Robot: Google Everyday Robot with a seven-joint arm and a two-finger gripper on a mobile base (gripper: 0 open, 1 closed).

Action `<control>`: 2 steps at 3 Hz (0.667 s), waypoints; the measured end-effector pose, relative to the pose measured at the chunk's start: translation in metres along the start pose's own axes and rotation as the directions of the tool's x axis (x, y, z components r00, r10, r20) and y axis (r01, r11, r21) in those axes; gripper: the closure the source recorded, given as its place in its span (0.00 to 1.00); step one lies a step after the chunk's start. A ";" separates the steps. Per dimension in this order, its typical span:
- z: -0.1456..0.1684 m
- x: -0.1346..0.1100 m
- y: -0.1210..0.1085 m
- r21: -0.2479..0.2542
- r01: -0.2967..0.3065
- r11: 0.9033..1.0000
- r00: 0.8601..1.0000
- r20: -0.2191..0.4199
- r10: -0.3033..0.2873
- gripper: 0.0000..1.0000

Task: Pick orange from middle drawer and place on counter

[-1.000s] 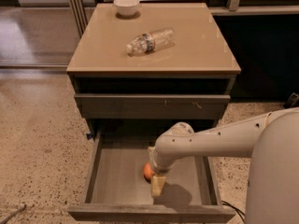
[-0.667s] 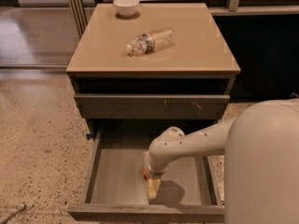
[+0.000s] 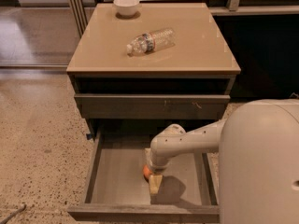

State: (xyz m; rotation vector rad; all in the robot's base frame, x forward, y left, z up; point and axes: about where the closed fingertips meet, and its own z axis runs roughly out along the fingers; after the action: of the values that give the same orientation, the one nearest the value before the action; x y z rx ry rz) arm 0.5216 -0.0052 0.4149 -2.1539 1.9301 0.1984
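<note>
Arm dropped lower into middle drawer [image 3: 117, 181] since a sec ago; my gripper [image 3: 152, 178] now right at orange [image 3: 146, 172]. Orange hasn't budged, sits mid drawer floor. Claw spread, not pinching. Prob grasp stage; lift to counter [image 3: 196, 45] pending

Floor: pale speckled stone floor [image 3: 42, 139] up close, with a glossy brown stretch [image 3: 32, 36] beyond it.
Furniture: dark grey cabinet [image 3: 152, 107].
Behind: slim metal frame posts [image 3: 77, 8]; a dark panel [image 3: 266, 50] at right.
Gripper [image 3: 154, 180]: low inside the open middle drawer [image 3: 117, 181].
</note>
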 end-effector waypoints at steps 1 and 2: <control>0.023 0.005 0.004 -0.038 0.006 0.999 1.000 -0.017 -0.007 0.00; 0.023 0.005 0.004 -0.038 0.006 0.999 1.000 -0.017 -0.007 0.00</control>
State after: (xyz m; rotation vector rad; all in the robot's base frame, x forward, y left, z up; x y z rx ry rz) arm 0.5196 -0.0040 0.3910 -2.1928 1.9439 0.2178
